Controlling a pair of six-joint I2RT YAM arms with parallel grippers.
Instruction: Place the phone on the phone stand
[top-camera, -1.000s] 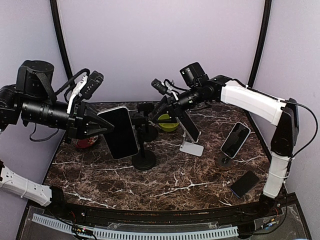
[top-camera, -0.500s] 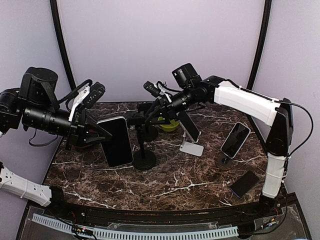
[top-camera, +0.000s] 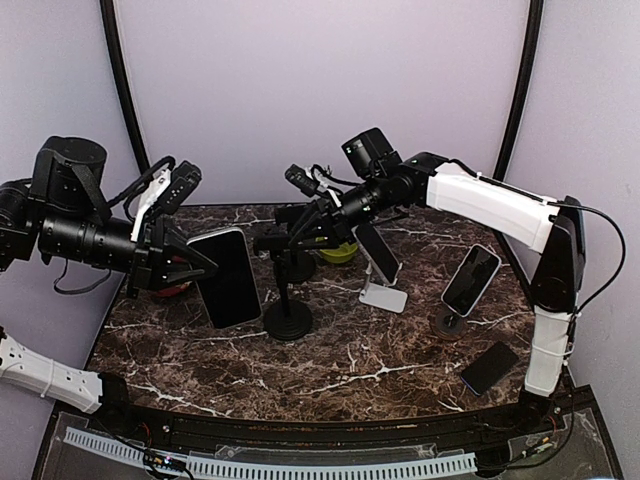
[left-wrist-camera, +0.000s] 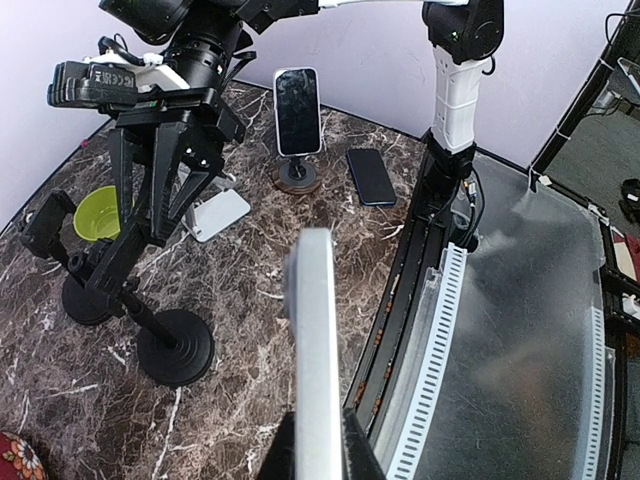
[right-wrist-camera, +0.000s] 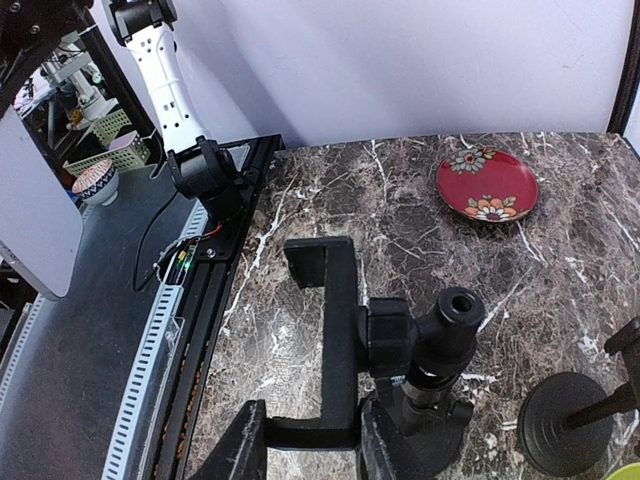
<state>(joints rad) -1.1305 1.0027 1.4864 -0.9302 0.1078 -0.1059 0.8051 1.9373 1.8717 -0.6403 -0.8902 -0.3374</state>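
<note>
We take this for a robotics lab test cell. The left arm (top-camera: 85, 240) and the right arm (top-camera: 495, 205) stand bolted at the near edge of a dark marbled counter (top-camera: 350, 370), closed in by plain lilac backdrop walls (top-camera: 320, 90) on a black tube frame (top-camera: 119, 70). A white slotted cable duct (top-camera: 300, 468) runs along the front. Beyond the rig we see a dark floor (right-wrist-camera: 90, 380), loose wiring (right-wrist-camera: 185, 262) and plastic baskets (right-wrist-camera: 115, 125).

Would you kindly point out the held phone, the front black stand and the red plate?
held phone (top-camera: 228, 279), top view, screen centre
front black stand (top-camera: 288, 322), top view, round base
red plate (right-wrist-camera: 487, 185), right wrist view, centre
</note>
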